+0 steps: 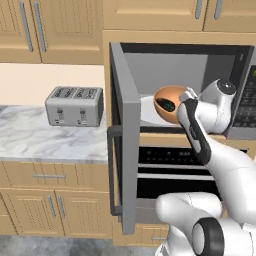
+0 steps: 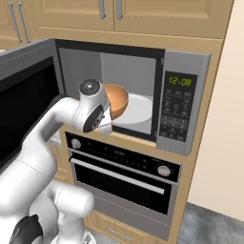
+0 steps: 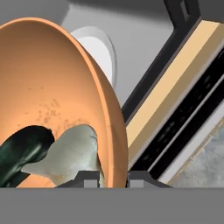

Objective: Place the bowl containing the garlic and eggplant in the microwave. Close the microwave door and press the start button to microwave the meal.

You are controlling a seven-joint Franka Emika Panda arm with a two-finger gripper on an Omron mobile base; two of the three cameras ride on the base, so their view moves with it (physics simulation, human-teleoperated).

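Observation:
My gripper is shut on the rim of the orange-tan bowl, one finger inside the wall and one outside. The bowl hangs tilted at the mouth of the open microwave, just above the front of the white turntable plate. Inside the bowl lie the glossy dark eggplant and the pale garlic; the eggplant also shows from the left. The microwave door stands swung wide open to the left, its bar handle facing out. The bowl is partly hidden by my hand.
A black oven with knobs sits directly below the microwave. A grey toaster stands on the marble counter left of the open door. Wooden cabinets run above and below.

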